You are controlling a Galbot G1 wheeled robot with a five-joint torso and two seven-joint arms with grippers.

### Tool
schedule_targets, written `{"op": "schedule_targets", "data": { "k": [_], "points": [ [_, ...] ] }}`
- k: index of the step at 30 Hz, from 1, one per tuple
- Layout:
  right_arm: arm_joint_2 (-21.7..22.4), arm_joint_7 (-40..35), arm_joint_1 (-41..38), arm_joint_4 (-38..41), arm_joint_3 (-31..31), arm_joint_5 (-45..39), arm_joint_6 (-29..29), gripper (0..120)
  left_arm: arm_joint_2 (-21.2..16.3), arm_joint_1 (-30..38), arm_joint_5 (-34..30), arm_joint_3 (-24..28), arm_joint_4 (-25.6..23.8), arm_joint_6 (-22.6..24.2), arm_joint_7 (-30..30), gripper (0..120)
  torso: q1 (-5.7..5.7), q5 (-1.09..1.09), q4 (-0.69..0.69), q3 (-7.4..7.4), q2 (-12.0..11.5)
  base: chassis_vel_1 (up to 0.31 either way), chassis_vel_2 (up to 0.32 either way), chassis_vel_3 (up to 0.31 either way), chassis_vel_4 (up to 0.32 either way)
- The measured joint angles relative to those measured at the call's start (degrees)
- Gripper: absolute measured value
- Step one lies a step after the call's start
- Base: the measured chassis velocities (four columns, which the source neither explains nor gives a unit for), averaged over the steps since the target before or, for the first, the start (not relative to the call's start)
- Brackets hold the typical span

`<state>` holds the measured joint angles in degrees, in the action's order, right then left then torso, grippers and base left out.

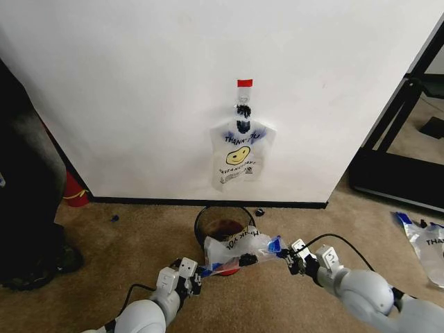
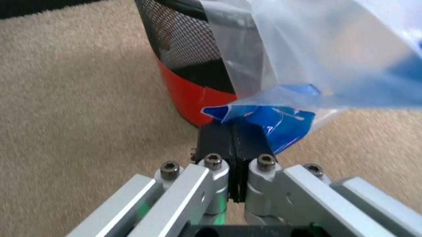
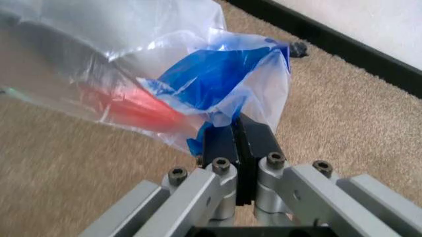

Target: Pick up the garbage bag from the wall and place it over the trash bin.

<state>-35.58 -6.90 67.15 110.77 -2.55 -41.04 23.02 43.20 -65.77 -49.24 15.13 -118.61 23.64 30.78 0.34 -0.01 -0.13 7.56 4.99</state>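
I hold the garbage bag [image 1: 236, 250] stretched between my two grippers, low in the centre of the head view, just in front of the trash bin [image 1: 208, 218] and overlapping its near rim. My left gripper [image 1: 199, 272] has its pads pressed together on a blue-edged handle at the bag's left end; in the left wrist view the clamp [image 2: 234, 143] pinches crumpled blue film [image 2: 280, 121]. My right gripper [image 1: 286, 253] is likewise clamped on the handle at the bag's right end; the right wrist view shows its pads [image 3: 237, 143] closed with blue-and-clear plastic [image 3: 211, 74] bunched above them.

The bin stands on the carpet [image 1: 139, 243] near the wall's dark baseboard [image 1: 173, 202]. Its dark mesh wall [image 2: 181, 37] and red base [image 2: 188, 96] show in the left wrist view, with the clear film draped against the mesh. Inside the bin I see only a reddish floor; contents I cannot tell.

Another bag [image 1: 241, 156] with a yellow smiley hangs on the wall above the bin, under a red tape strip [image 1: 244, 82]. A further bag [image 1: 427, 243] lies on the carpet at the right edge.
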Motion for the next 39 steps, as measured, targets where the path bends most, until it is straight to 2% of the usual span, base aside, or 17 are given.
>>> {"op": "schedule_targets", "data": {
  "k": [6,10,19,30,39],
  "points": [
    [-5.16,-1.95,-2.86,-4.38,-2.39,1.41,-0.82,0,1.67,1.27,0.40,-0.05,2.69,-0.92,0.43,0,0.00,0.00,0.01,0.00,0.00,0.000,0.000,0.000,0.000],
    [-6.60,-2.61,-3.71,-5.63,-2.87,1.66,-1.22,0,1.99,0.67,0.42,-1.54,2.83,-1.45,0.75,0,0.00,0.00,0.00,0.00,0.00,0.000,0.000,0.000,0.000],
    [-6.14,-2.79,-3.93,-4.49,-1.99,1.13,-1.37,0,0.42,-2.48,0.34,-4.97,-0.42,-2.84,1.00,0,0.00,0.00,0.01,0.00,0.00,0.000,0.000,0.000,0.000],
    [-6.32,-2.44,-3.75,-5.58,-2.01,1.57,-1.06,0,0.48,-3.63,0.84,-3.18,-0.06,-2.58,0.43,0,0.00,0.01,0.01,0.00,0.00,0.000,0.000,0.000,0.000],
    [-9.04,-2.60,-4.80,-8.95,-3.86,4.36,-1.74,0,3.13,-2.04,2.64,-1.15,3.88,-3.57,0.28,0,0.00,0.01,0.00,0.00,0.00,0.000,0.000,0.000,0.000]
  ]
}}
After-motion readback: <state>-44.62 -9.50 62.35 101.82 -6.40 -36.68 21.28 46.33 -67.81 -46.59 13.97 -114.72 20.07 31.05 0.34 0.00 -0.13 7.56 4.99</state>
